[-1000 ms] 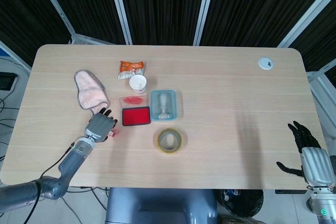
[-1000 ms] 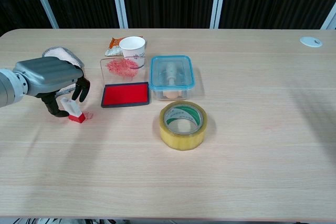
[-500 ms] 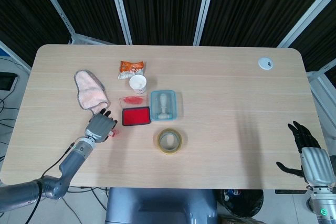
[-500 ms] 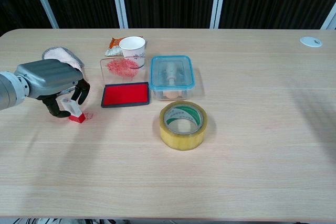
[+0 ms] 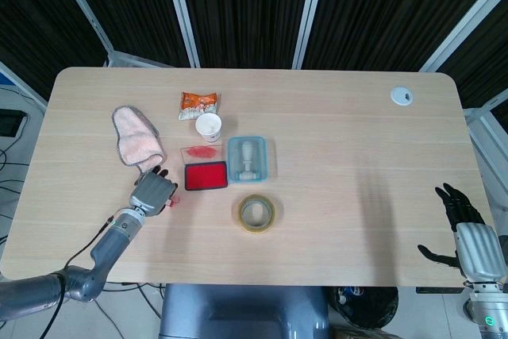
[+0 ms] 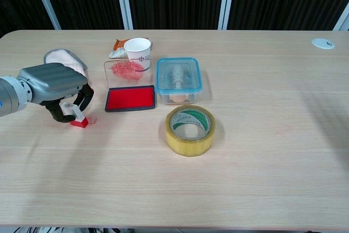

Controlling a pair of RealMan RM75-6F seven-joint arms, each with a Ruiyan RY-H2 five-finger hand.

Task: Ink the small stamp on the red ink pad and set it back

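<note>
The small stamp (image 6: 78,118), a white handle on a red base, stands on the table just left of the red ink pad (image 6: 130,98). My left hand (image 6: 53,82) arches over it, thumb on its left and fingers curled down on its right, gripping the handle. In the head view the same hand (image 5: 152,192) covers most of the stamp (image 5: 169,203), beside the ink pad (image 5: 206,176). My right hand (image 5: 464,232) hangs at the table's front right corner with fingers spread and nothing in it.
The pad's clear lid (image 6: 126,69), smeared red, lies behind the pad. A paper cup (image 6: 137,51), snack packet (image 6: 116,46) and pink cloth (image 6: 62,57) sit further back. A blue-rimmed box (image 6: 178,59) holding a larger stamp and a tape roll (image 6: 180,140) stand to the right.
My left hand has shifted slightly right and lower, and its fingers have curled closer around the stamp. The stamp has stayed in place. The right hand has not moved.
</note>
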